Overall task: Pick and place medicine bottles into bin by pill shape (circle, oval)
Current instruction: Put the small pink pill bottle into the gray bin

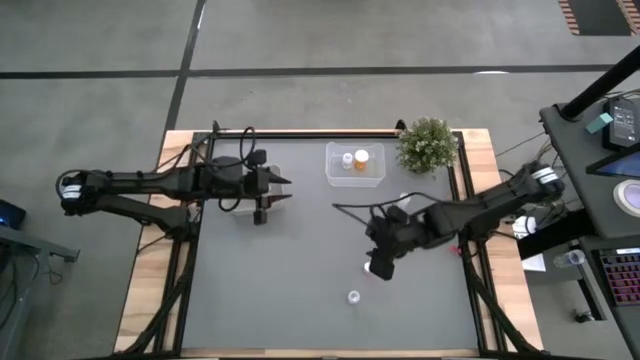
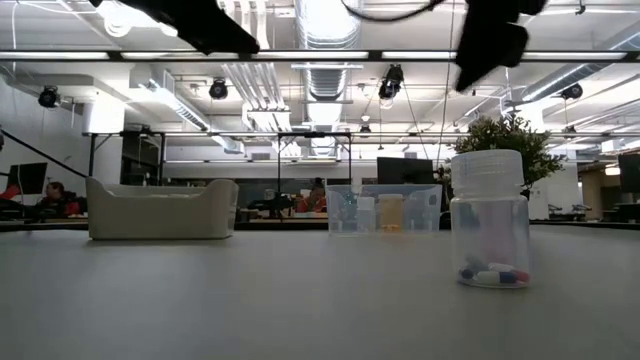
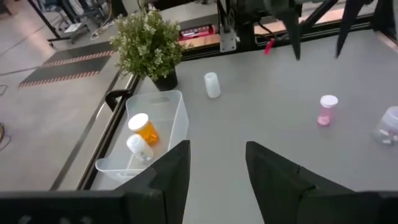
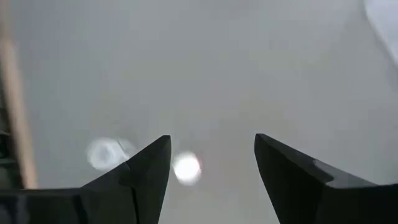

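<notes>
A clear bin [image 1: 355, 176] at the table's far side holds an orange bottle [image 3: 146, 129] and a white bottle [image 3: 139, 147]. A white bottle [image 3: 212, 85] stands on the table near the plant. A pink bottle [image 3: 326, 110] with a white cap stands at mid-table, and a clear bottle [image 1: 353, 297] with coloured pills [image 2: 490, 272] stands nearer the front edge. My right gripper [image 1: 380, 262] is open and hovers above the pink bottle, whose cap [image 4: 186, 168] shows below its fingers. My left gripper [image 1: 285, 190] is open and empty at the far left, pointing toward the clear bin.
A bushy potted plant [image 1: 427, 145] stands at the far right corner beside the clear bin. A cream tub [image 2: 160, 210] stands at the far left, mostly under my left arm in the high view. Wooden rails [image 1: 470, 180] edge the table.
</notes>
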Motion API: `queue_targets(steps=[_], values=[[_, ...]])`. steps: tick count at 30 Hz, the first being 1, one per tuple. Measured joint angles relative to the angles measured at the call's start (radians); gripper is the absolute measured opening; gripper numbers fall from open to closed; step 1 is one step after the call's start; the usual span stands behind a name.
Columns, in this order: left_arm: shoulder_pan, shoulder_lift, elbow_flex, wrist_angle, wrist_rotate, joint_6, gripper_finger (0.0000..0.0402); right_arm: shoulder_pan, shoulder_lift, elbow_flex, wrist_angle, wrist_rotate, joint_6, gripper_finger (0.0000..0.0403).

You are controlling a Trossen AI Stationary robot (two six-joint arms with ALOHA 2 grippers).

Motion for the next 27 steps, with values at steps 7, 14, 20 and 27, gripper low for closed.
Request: queue_targets(steps=[7, 14, 20, 27], values=[[-0.001, 0.002, -0.008, -0.002, 0.0, -0.005, 0.0141, 0.058, 0.151, 0.069, -0.198, -0.034, 0.176, 0.0224], [-0.005, -0.002, -0.042, 0.044, 0.001, -0.007, 0.0141, 0.124, 0.218, 0.049, -0.198, -0.008, 0.15, 0.0224], [-0.032, -0.002, -0.06, 0.061, 0.002, -0.028, 0.0141, 0.196, 0.193, -0.016, -0.135, 0.072, 0.101, 0.0224], [-0.067, -0.002, -0.06, 0.086, 0.002, -0.036, 0.0141, 0.231, 0.132, -0.183, 0.062, 0.126, 0.082, 0.0224]])
